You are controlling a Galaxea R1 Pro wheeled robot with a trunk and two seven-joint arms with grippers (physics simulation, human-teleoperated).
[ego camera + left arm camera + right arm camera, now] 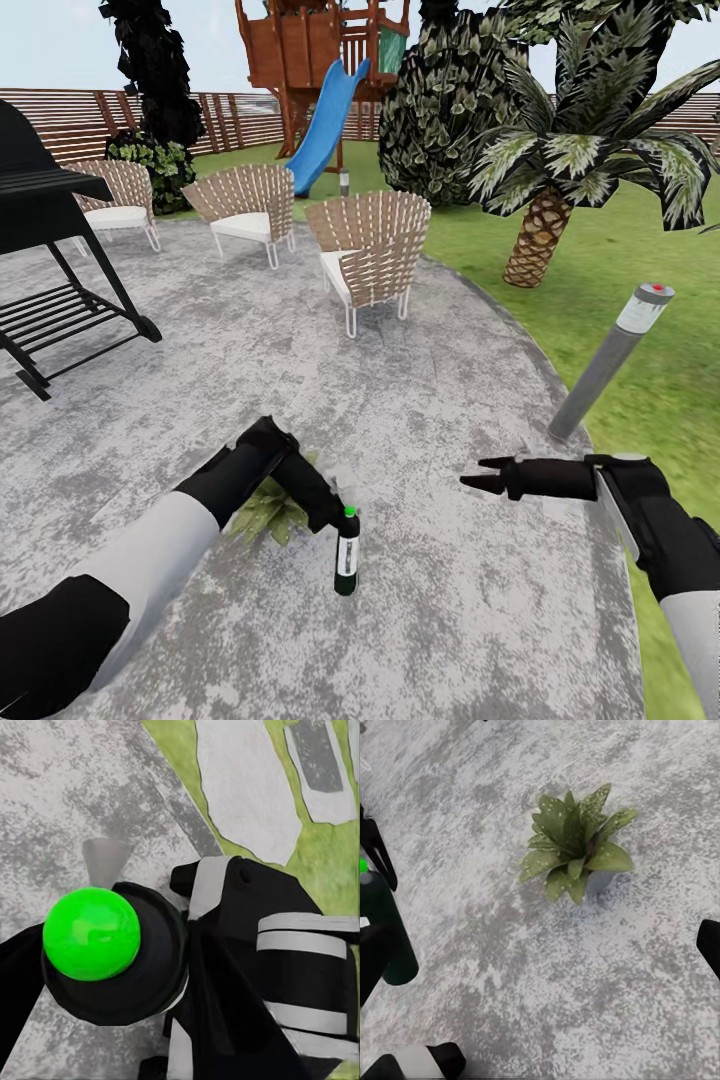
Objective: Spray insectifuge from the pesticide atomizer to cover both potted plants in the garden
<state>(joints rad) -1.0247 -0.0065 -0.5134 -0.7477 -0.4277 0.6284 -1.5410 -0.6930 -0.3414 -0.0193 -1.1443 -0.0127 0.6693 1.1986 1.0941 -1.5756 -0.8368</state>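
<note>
- The left pincer (335,520) was clenched on the pesticide atomizer (346,560), gripping near its neck just under the green cap, with the bottle hanging upright below it above the grey paving (300,350).
- The bottle looked rigid, slim and light; its smooth sides could slip, so the neck below the head seemed the surest hold.
- A potted plant (268,508) sat on the paving just beside and behind the left pincer, partly hidden by that arm; in the right wrist view its speckled leaves (574,855) spread soft and easily bent.
- The right pincer (485,478) hovered released, holding nothing, well apart from the bottle and near a grey bollard (610,365).
</note>
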